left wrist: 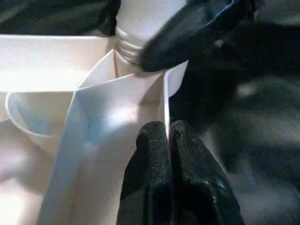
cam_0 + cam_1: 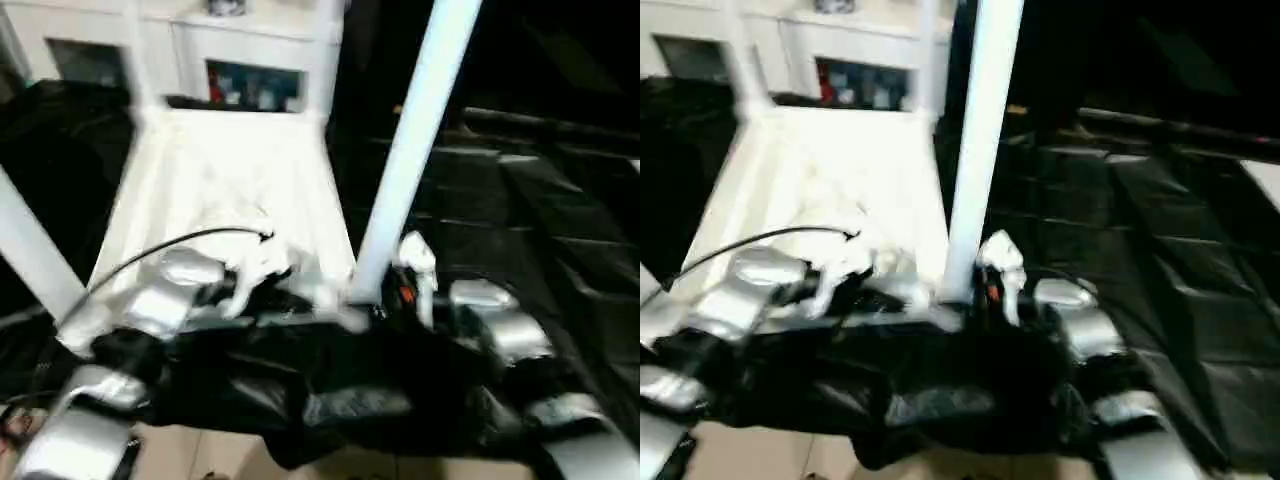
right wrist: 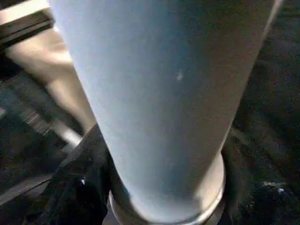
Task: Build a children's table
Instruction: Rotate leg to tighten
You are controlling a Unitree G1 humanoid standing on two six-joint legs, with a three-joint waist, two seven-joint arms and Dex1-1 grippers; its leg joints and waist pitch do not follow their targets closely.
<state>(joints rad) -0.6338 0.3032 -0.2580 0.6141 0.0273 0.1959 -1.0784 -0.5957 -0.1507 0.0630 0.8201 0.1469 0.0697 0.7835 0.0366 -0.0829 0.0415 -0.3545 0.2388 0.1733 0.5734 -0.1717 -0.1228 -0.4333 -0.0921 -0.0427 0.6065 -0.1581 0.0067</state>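
— White plastic everywhere: the tabletop (image 2: 215,190) lies upside down on the black-draped bench (image 2: 560,230), with legs already standing at its far corners. Why upside down?

— So the corner sockets face up, I'd judge, and each leg drops in from above.

— And the left pincer (image 1: 168,136)?

— Its two black fingers are pinched tight on a thin upright rib of the tabletop, right beside the near corner. That looks like bracing, keeping the top from sliding.

— The right pincer (image 2: 405,290)?

— It sits at the foot of the near leg (image 2: 415,140), touching it where the ridged end enters the socket. Whether its fingers are clamped, I cannot tell.
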